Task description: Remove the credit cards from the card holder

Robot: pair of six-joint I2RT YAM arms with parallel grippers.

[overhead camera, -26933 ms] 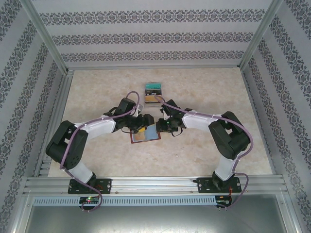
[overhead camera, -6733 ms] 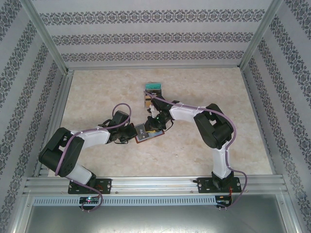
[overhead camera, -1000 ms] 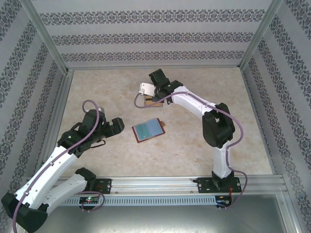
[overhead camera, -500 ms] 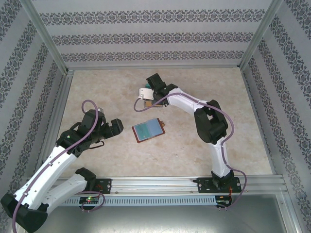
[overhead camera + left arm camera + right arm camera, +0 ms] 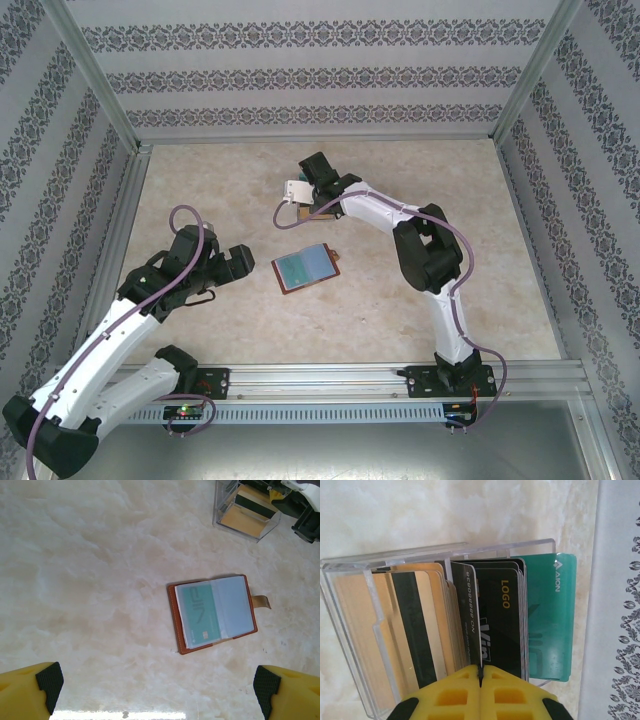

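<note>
Left pincer (image 5: 157, 686) gapes wide at lower frame, below the open card holder (image 5: 212, 612); right pincer (image 5: 480, 677) sits closed at credit cards (image 5: 500, 620) in a clear box (image 5: 445, 547).

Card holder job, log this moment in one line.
left gripper open, clear of card holder | right gripper shut on dark card at clear stand | card holder open, teal card inside

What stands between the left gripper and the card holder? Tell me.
Nothing visible. Only bare table lies between the open left gripper and the card holder, which lies open with a teal card in its sleeve. The clear box stands beyond it.
</note>
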